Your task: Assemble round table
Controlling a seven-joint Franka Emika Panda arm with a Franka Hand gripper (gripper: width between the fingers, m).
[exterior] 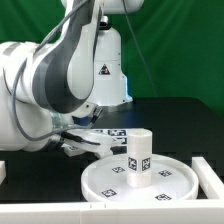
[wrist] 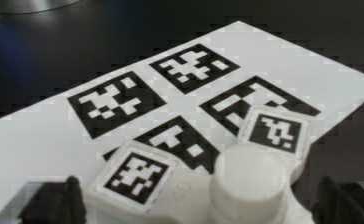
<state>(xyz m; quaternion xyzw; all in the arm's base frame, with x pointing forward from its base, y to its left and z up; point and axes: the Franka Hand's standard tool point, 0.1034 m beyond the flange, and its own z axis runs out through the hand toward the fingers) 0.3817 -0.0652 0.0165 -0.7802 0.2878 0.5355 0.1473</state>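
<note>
My hand (wrist: 200,196) over flat white marker board (wrist: 197,85), rounded white plastic piece (wrist: 253,180) between fingers (wrist: 51,196); cannot tell if pinched. Beside hand, short white cylinder (exterior: 138,155) upright on round rimmed white disc (exterior: 100,182), top free for joining.

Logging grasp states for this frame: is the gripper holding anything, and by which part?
Cannot be told. A white rounded part sits between the fingers of the gripper in the wrist view, but no contact shows.
</note>
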